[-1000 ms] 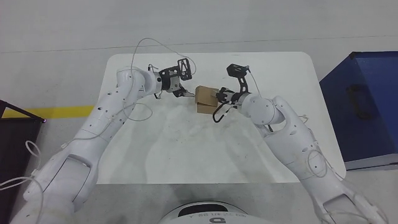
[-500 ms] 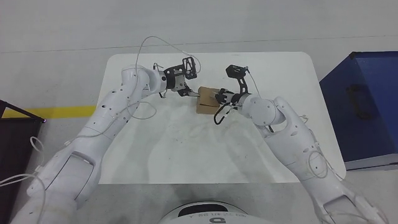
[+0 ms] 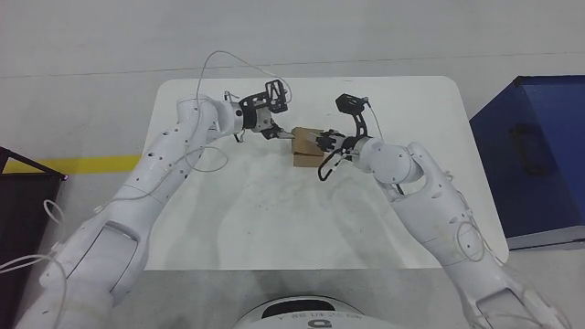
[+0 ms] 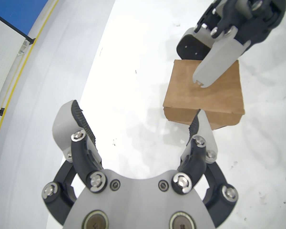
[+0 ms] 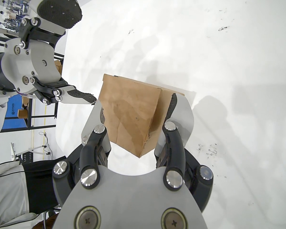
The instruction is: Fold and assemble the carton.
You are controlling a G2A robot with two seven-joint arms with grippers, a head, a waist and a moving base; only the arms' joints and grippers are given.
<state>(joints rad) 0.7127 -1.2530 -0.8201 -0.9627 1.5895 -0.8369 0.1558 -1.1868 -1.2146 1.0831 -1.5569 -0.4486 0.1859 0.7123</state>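
A small brown carton sits near the middle of the white table. My right gripper is part open around the carton, one finger on each side of it. Seen from the left wrist, the carton has a right fingertip lying over its top. My left gripper stands open just beside the carton, and one of its fingertips touches the carton's near edge. From above, the left gripper is at the carton's left side and the right gripper at its right.
A dark blue bin stands on the floor to the right of the table. A yellow floor line runs on the left. The table's near half is bare, with faint scuff marks.
My left gripper has moved right, up to the carton's edge. The carton and the right gripper have shifted slightly right.
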